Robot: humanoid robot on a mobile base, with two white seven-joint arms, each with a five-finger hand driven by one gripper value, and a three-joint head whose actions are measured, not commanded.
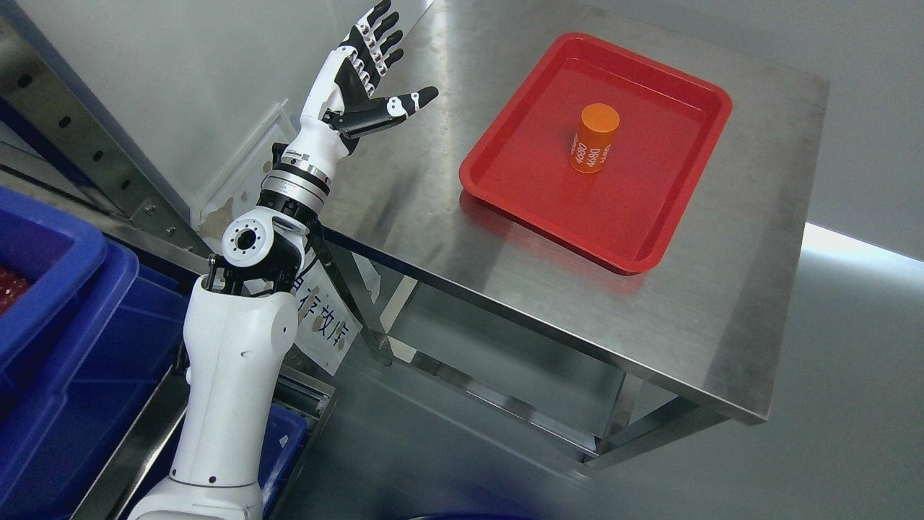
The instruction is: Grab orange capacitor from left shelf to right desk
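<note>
An orange capacitor (595, 137), a short cylinder with white print, stands upright in the middle of a red tray (527, 196) on the steel desk (722, 289). My left hand (375, 68) is raised over the desk's left end, well to the left of the tray. Its fingers (379, 32) are spread, its thumb points toward the tray, and it holds nothing. The white left arm (231, 375) rises from the lower left. The right arm does not show.
Blue bins (65, 339) sit on the metal shelf (108, 180) at the left; one holds dark red parts. A white label sheet (321, 325) hangs beside the desk's leg. Grey floor lies to the right and below the desk.
</note>
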